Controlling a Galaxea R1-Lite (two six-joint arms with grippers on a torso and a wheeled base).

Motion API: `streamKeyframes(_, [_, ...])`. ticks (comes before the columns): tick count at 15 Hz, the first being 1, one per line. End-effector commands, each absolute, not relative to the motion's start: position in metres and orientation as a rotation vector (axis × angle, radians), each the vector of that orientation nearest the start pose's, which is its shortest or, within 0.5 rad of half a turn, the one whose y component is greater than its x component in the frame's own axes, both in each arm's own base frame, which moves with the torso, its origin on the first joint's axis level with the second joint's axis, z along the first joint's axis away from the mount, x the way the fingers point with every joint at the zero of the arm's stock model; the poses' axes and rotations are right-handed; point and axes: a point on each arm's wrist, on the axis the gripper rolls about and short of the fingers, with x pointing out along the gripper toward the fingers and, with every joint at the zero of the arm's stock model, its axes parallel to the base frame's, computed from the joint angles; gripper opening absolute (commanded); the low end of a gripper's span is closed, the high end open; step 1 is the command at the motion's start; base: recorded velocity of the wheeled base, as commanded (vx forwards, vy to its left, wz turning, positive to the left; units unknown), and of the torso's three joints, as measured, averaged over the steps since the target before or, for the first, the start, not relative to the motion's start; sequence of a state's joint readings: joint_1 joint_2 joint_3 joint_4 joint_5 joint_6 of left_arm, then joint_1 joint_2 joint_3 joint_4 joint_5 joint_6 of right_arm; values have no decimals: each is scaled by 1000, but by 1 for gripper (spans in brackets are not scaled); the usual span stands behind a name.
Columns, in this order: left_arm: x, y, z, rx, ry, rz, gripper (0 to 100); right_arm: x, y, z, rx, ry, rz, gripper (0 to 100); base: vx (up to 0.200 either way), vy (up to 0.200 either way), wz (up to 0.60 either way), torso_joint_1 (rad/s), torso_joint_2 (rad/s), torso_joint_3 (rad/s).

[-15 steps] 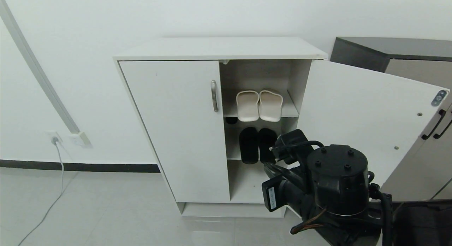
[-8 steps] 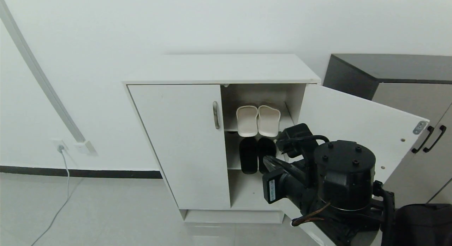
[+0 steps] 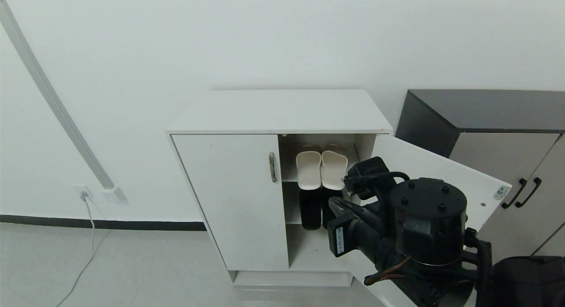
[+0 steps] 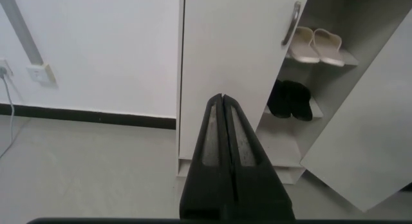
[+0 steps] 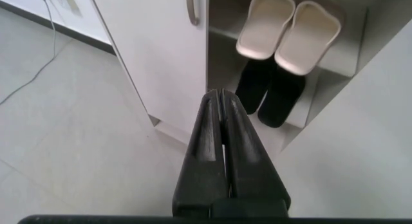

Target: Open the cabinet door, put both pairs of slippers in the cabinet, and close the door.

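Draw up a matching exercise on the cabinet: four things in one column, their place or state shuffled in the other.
Things
1. white slippers
2. black slippers
3. left door
4. right door

Place or state
A. swung open
B. on the upper shelf
C. shut
D. on the middle shelf

Pairs: 1-B, 2-D, 3-C, 4-A.

White cabinet (image 3: 282, 110) of smooth matt board, handle (image 3: 273, 167) of dull silvery metal, cream slippers (image 3: 321, 169) smooth and rubbery-looking, black slippers (image 3: 310, 208) matt, floor (image 3: 132, 271) of glossy pale tiles, dark cupboard (image 3: 485, 108) with satin top
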State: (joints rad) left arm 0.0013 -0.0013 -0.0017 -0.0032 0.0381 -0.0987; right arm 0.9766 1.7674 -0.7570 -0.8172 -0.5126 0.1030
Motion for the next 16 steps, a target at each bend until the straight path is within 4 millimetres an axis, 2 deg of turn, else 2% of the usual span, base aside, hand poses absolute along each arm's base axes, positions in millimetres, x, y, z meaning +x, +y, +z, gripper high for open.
streamKeyframes(1, [-23, 1, 76, -100, -7, 40, 0, 185, 254, 166, -34, 169, 455, 0, 0, 0, 0, 207, -520, -315])
streamKeyframes(12, [-23, 1, 76, -100, -7, 40, 0, 184, 252, 167, -31, 167, 452, 0, 0, 0, 0, 250, -561, -323])
streamKeyframes(16, [-23, 1, 76, -100, -7, 40, 0, 185, 252, 166, -34, 170, 449, 0, 0, 0, 0, 186, -410, -222])
